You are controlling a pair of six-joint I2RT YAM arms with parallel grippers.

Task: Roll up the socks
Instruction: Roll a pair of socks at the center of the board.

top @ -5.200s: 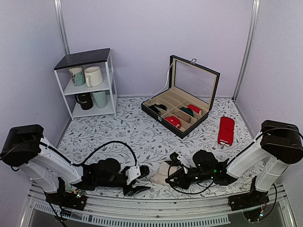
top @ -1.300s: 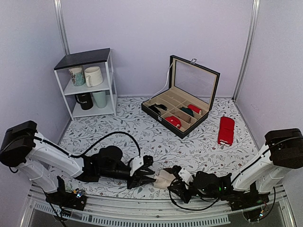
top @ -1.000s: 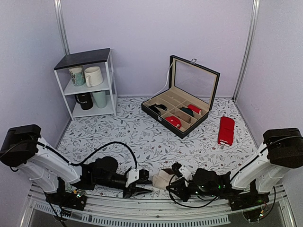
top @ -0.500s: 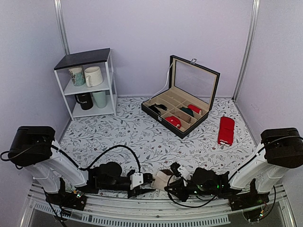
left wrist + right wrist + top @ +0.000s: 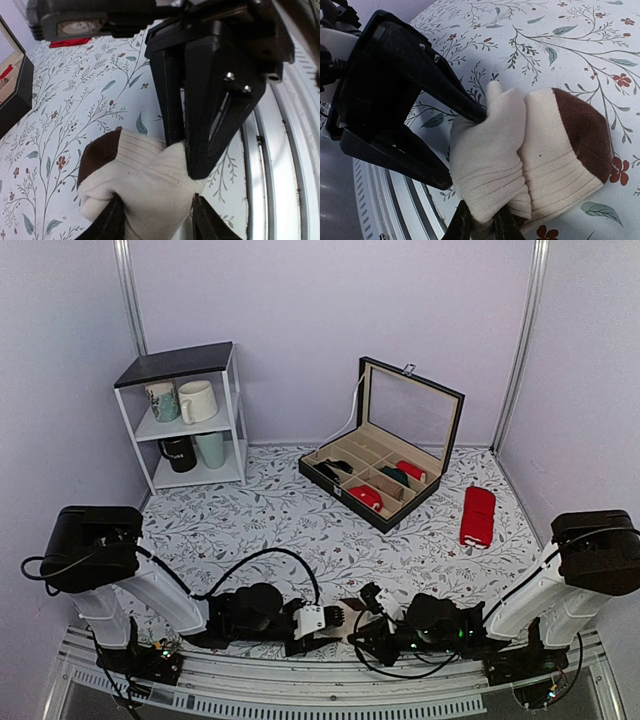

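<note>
The socks point(image 5: 495, 150) lie bundled on the floral table near its front edge, a cream roll with a dark brown end point(image 5: 585, 135). My right gripper point(image 5: 482, 212) is shut, pinching a cream fold at the bundle's near side. My left gripper point(image 5: 157, 205) stands open astride the cream part point(image 5: 145, 182), one finger along each side and touching the fabric. In the top view both grippers meet at the table's front middle, left gripper point(image 5: 335, 617) and right gripper point(image 5: 362, 624), and they hide most of the socks.
An open black compartment box point(image 5: 380, 475) with small rolled bundles stands at the back. A plain red pair point(image 5: 477, 515) lies at the right. A white shelf with mugs point(image 5: 190, 415) is at the back left. A metal rail point(image 5: 280, 165) runs right beside the socks.
My left gripper has slid right along the front edge and partly closed around the socks. The right gripper has stayed shut on them, shifting slightly.
</note>
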